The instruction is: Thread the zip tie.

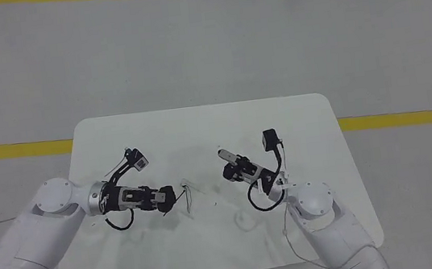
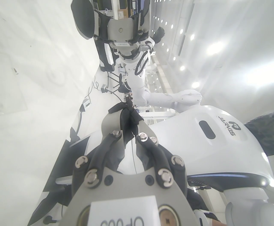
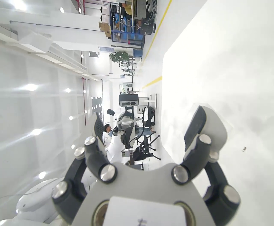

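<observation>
Left gripper (image 2: 128,116) is pinched tight, black pads pressed together, and it looks like it's got the zip tie (image 1: 186,193) by one end. The thin dark strap pokes out past its tip, over the middle of the white bench (image 1: 199,128). Can't tell if the strap touches the bench. Right gripper (image 3: 148,122) is spread wide with nothing in it, pointed back at the left one. The two tips are near each other but apart.
</observation>
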You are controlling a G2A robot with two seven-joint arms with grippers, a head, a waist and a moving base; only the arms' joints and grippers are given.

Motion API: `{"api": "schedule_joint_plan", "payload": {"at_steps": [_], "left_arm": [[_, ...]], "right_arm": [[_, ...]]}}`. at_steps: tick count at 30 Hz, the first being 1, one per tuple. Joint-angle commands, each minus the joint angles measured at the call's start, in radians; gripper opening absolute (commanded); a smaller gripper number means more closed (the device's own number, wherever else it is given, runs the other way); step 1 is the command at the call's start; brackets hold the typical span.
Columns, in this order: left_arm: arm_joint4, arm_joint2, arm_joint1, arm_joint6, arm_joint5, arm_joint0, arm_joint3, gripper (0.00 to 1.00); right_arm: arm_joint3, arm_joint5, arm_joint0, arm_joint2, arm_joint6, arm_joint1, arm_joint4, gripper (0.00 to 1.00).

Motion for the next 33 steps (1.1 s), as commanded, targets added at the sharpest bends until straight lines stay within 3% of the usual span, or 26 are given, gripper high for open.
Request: {"api": "schedule_joint_plan", "payload": {"at_steps": [1, 8, 12, 21, 26, 29, 33], "left_arm": [[0.000, 0.000, 0.000, 0.000, 0.000, 0.000, 0.000, 0.00], [0.000, 0.000, 0.000, 0.000, 0.000, 0.000, 0.000, 0.00], [0.000, 0.000, 0.000, 0.000, 0.000, 0.000, 0.000, 0.00], [0.000, 0.000, 0.000, 0.000, 0.000, 0.000, 0.000, 0.00], [0.003, 0.012, -0.003, 0.037, 0.020, -0.012, 0.004, 0.00], [-0.038, 0.014, -0.004, 0.000, 0.024, -0.027, 0.029, 0.00], [-0.063, 0.034, 0.000, 0.000, 0.014, -0.041, 0.047, 0.00]], "right_arm": [[0.028, 0.005, 0.027, -0.020, 0.059, -0.003, 0.075, 1.00], [0.154, 0.056, 0.121, -0.105, 0.189, -0.021, 0.232, 1.00], [0.215, 0.031, 0.155, -0.137, 0.268, -0.030, 0.306, 1.00], [0.215, 0.031, 0.155, -0.137, 0.268, -0.030, 0.306, 1.00], [0.250, 0.040, 0.159, -0.149, 0.297, -0.037, 0.408, 1.00], [0.274, 0.052, 0.170, -0.157, 0.348, -0.040, 0.471, 1.00], [0.303, 0.081, 0.199, -0.180, 0.404, -0.045, 0.512, 1.00]]}}
